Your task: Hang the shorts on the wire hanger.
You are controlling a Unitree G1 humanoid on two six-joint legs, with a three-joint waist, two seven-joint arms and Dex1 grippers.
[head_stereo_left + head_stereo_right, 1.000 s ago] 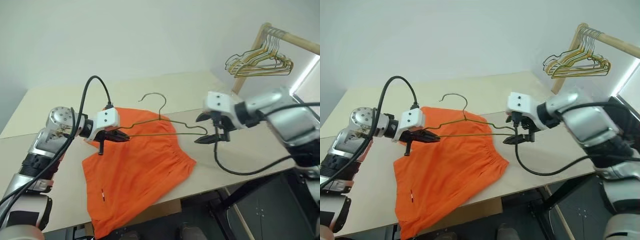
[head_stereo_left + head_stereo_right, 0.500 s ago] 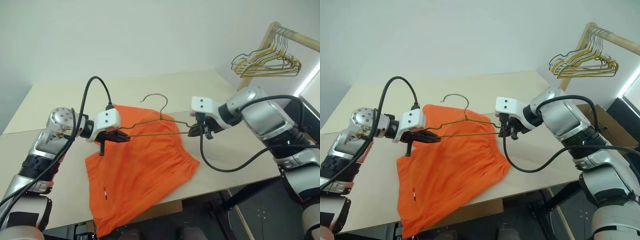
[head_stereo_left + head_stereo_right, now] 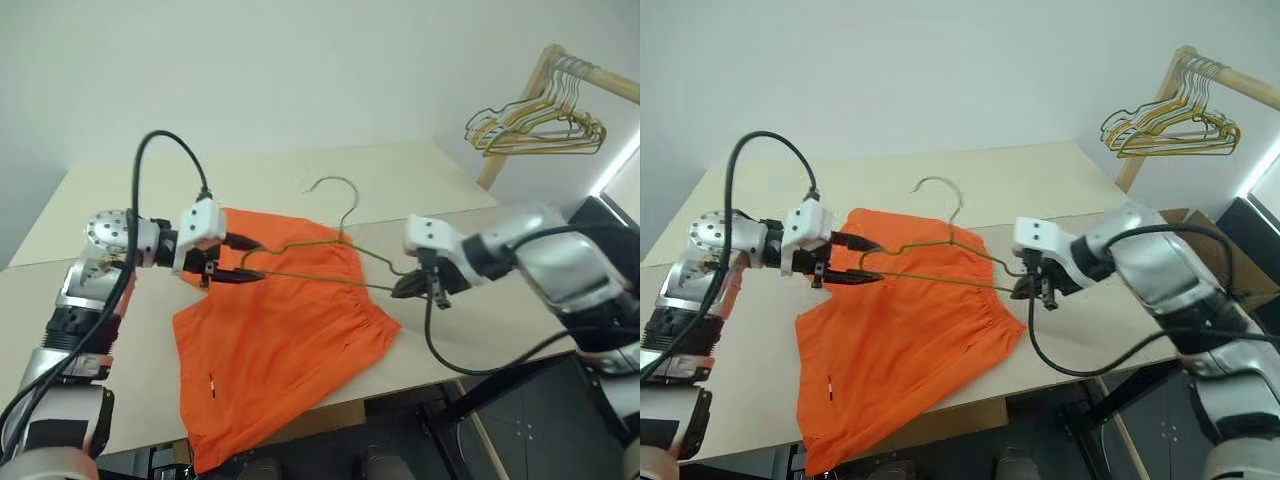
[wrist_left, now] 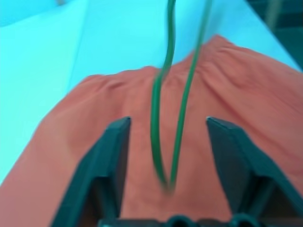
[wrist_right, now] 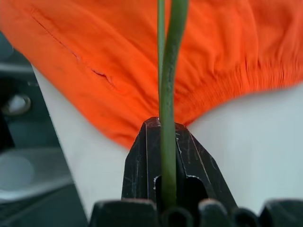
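The bright orange shorts point(image 3: 280, 340) lie flat on the table, one leg hanging over the front edge. The thin olive-grey wire hanger point(image 3: 312, 252) hovers over their waistband, hook point(image 3: 338, 186) pointing away from me. My right gripper point(image 3: 398, 292) is shut on the hanger's right end; the right wrist view shows the wire point(image 5: 165, 71) pinched between the black fingers point(image 5: 142, 156), with the shorts point(image 5: 227, 42) below. My left gripper point(image 3: 258, 259) is open around the hanger's left corner. In the left wrist view, the wire point(image 4: 154, 109) runs between its spread fingers point(image 4: 113, 146) without touching them.
The light wooden table point(image 3: 120, 200) stretches left and back. A wooden rack point(image 3: 590, 75) with a bunch of gold wire hangers point(image 3: 540, 125) stands at the back right. The table's front edge point(image 3: 420, 375) drops off, with a dark cabinet point(image 3: 540, 420) beyond it at the lower right.
My right gripper, open beside the hanger a second ago, has shut on its right end. My left gripper has opened, let go of the left corner and risen slightly. The hanger shifted right.
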